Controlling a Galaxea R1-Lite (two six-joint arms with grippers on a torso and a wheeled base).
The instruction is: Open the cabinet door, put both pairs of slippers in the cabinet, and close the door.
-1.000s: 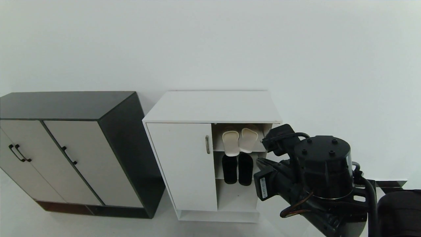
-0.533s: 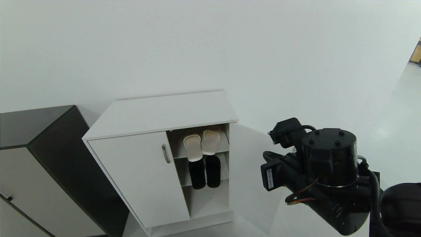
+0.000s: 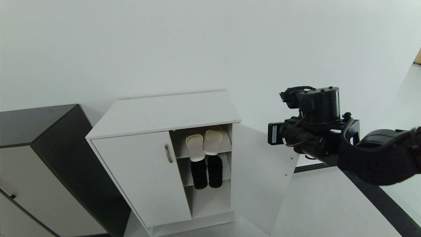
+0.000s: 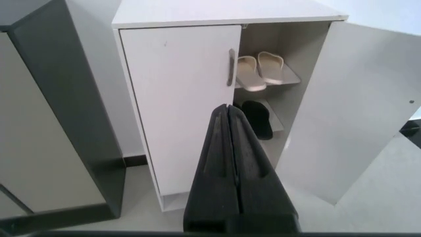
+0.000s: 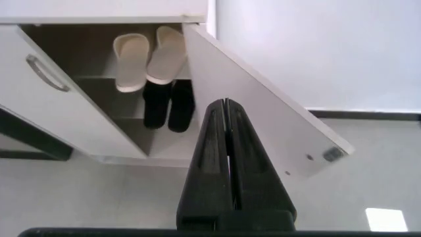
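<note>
Hovering right end effector (image 5: pixel 227 104), near cabinet door (image 5: pixel 263 115)

The right arm (image 3: pixel 378 161) extends from the right edge of the head view at mid-height toward the frame's centre, its forearm roughly level. Its wrist (image 3: pixel 320 105), a black cylindrical housing with thin cables looped beside it, sits right of centre, slightly above the forearm. The right gripper (image 5: pixel 227 105) has its two black fingers pressed flat together with nothing between them. The left gripper (image 4: pixel 227 108) likewise has its fingers closed against each other, empty.
</note>
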